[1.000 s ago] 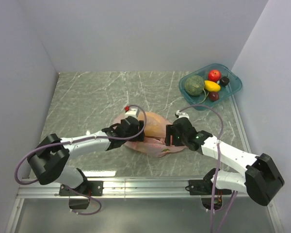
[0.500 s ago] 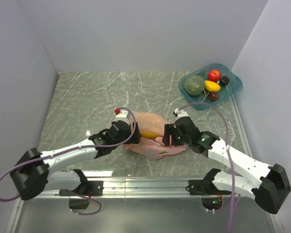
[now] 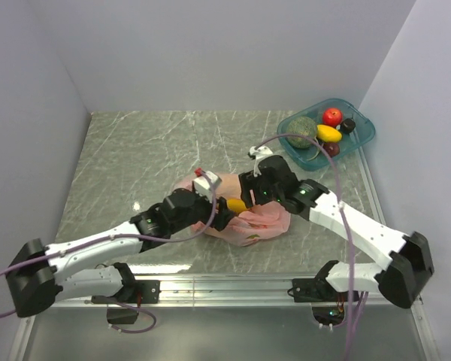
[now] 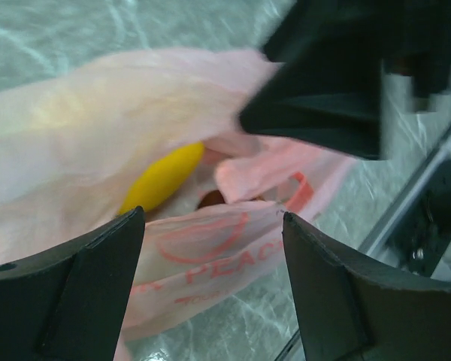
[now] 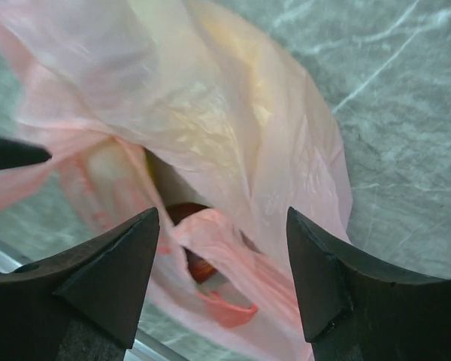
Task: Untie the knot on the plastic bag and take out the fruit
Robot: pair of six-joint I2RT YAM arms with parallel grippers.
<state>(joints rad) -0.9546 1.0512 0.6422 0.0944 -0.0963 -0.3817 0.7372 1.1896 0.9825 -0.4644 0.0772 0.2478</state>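
Bearing red print that reads "PEACE", the pink bag (image 4: 199, 265) lies crumpled mid-surface (image 3: 150, 150), with a yellow fruit (image 4: 162, 179) showing at its mouth. The left hand (image 4: 210, 226) and the right hand (image 5: 222, 218) both gape wide at the bag from opposite sides, gripping nothing.

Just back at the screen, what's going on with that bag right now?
Both arms are at the pink bag mid-table. The left gripper and right gripper hang over it from opposite sides, jaws open, holding nothing. The bag's mouth looks open: a yellow fruit shows through the gap, not yet taken out. The tray at the far right holds other fruit.
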